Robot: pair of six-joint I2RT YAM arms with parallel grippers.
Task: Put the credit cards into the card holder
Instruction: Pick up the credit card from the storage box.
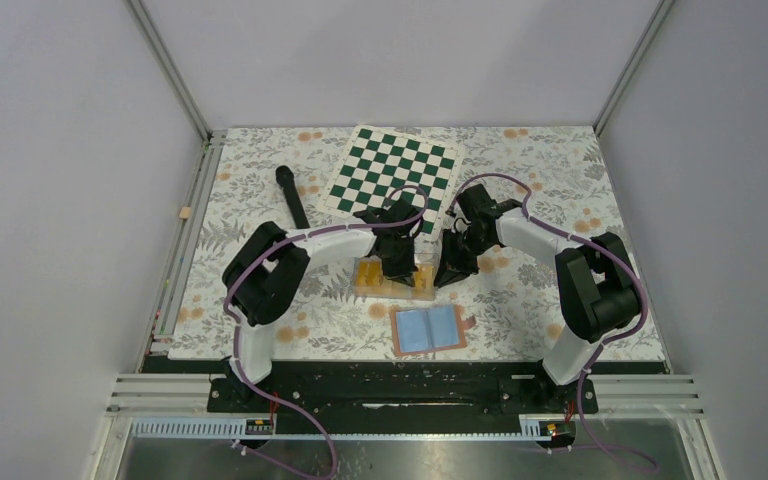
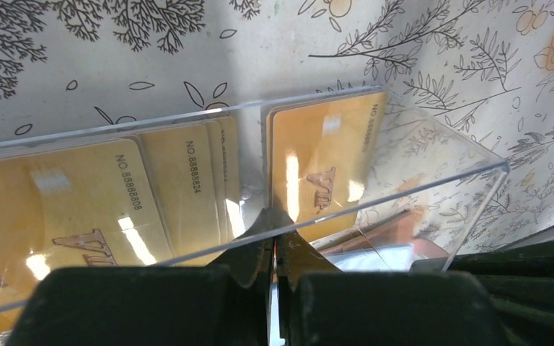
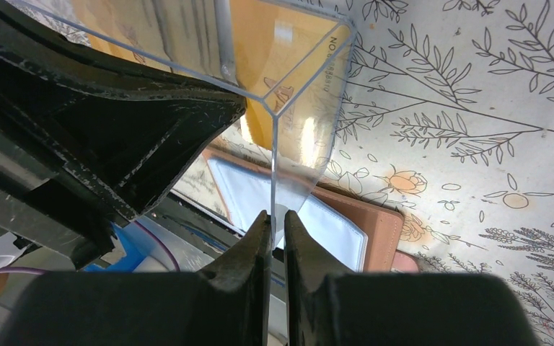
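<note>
The yellow-orange credit cards (image 2: 317, 166) lie in stacks inside a clear plastic compartment box (image 1: 395, 277) in the middle of the table. A second stack (image 2: 79, 209) fills the neighbouring compartment. My left gripper (image 2: 275, 234) is shut inside the box by the divider. My right gripper (image 3: 274, 220) is shut on a thin clear wall at the box's right corner (image 3: 296, 94). The tan card holder (image 1: 428, 328) lies open, its light blue pockets up, just in front of the box. It also shows in the right wrist view (image 3: 375, 216).
A green-white chessboard (image 1: 395, 170) lies at the back behind the arms. A black cylinder (image 1: 293, 197) lies at the back left. The left arm's black body (image 3: 79, 130) sits close beside my right gripper. The floral table cover (image 1: 560, 180) runs to the enclosure walls.
</note>
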